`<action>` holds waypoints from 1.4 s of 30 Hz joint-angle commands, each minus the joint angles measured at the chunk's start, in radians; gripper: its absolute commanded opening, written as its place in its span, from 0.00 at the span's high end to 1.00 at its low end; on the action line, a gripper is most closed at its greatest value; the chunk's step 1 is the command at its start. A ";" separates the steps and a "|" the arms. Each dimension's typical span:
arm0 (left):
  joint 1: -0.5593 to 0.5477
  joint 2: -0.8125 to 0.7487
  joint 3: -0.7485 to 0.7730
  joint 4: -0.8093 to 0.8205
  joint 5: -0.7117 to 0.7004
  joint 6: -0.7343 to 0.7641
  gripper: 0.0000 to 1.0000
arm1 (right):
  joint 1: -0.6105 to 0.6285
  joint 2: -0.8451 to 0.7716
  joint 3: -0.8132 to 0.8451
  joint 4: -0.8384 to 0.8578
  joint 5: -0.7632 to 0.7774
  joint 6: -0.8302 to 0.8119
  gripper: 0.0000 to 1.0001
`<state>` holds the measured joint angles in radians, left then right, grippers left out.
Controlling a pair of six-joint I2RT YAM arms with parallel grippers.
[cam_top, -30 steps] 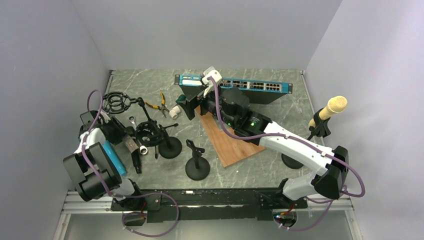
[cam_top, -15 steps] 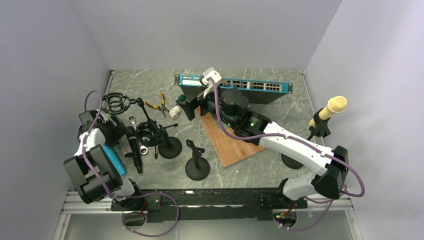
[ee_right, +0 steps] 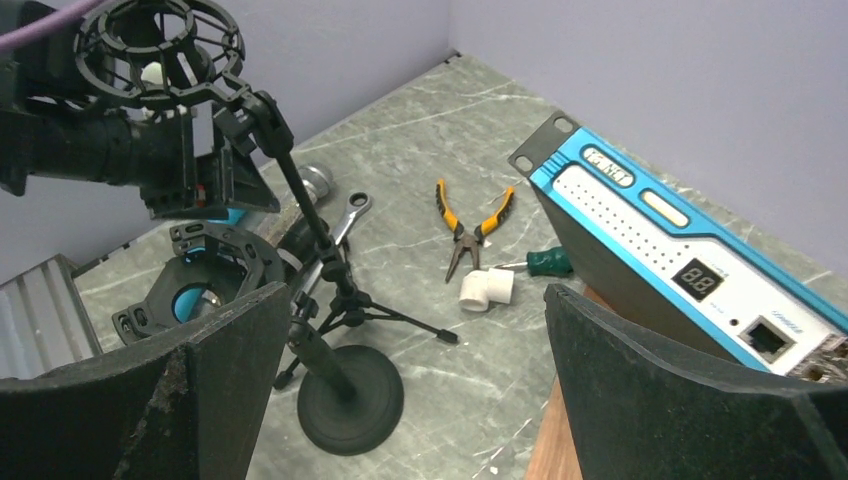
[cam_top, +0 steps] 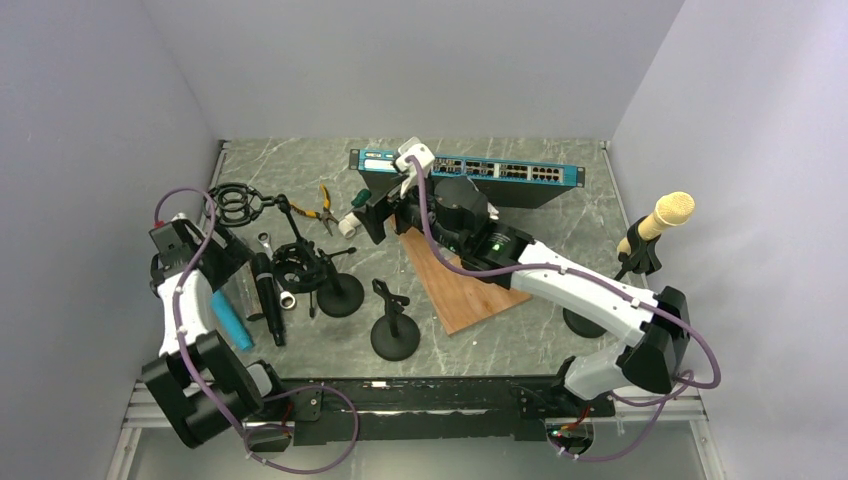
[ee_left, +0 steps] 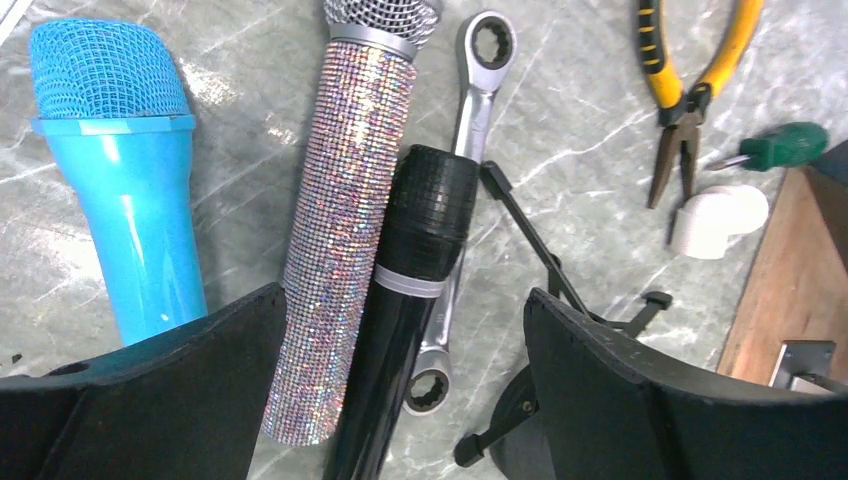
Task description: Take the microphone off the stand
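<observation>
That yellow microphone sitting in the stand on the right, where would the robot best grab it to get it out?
Probably the bare yellow handle of the microphone, between its mesh head and the black clip holding its lower end. It tilts head-up near the right wall, so come from the open left side, fingers across the handle.

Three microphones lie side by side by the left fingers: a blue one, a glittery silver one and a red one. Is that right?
Not quite: the third is black, not red. The left wrist view shows the blue microphone, the glittery silver microphone and the black microphone side by side by the left fingers.
</observation>
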<state>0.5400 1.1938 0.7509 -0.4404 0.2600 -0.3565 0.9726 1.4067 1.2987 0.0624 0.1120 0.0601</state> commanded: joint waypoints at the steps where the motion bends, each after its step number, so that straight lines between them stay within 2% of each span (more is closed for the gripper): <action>1: 0.002 -0.096 -0.030 -0.011 0.019 -0.055 0.10 | -0.004 0.028 0.049 0.046 -0.053 0.047 0.00; 8: 0.001 -0.225 -0.156 0.093 0.195 -0.179 0.18 | -0.002 0.097 0.102 0.028 -0.129 0.122 0.00; 13: 0.001 -0.284 -0.199 0.149 0.288 -0.213 0.14 | 0.024 0.180 0.168 0.022 -0.170 0.190 0.00; 18: 0.000 -0.314 -0.218 0.168 0.315 -0.205 0.12 | 0.088 0.309 0.309 -0.028 -0.066 0.226 0.02; 23: -0.002 -0.320 -0.245 0.193 0.363 -0.211 0.14 | 0.140 0.474 0.480 -0.058 0.034 0.191 0.05; 27: -0.002 -0.328 -0.265 0.193 0.368 -0.202 0.14 | 0.143 0.592 0.625 -0.131 0.065 0.172 0.17; 29: -0.002 -0.347 -0.269 0.182 0.357 -0.195 0.13 | 0.148 0.635 0.680 -0.146 0.073 0.148 0.19; 37: -0.002 -0.394 -0.282 0.163 0.306 -0.182 0.11 | 0.158 0.737 0.747 -0.097 0.158 0.061 0.30; 42: -0.002 -0.397 -0.279 0.168 0.301 -0.173 0.11 | 0.158 0.790 0.803 -0.081 0.171 0.025 0.46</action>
<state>0.5400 0.8085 0.4709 -0.2970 0.5728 -0.5442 1.1267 2.1769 2.0296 -0.0734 0.2382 0.1329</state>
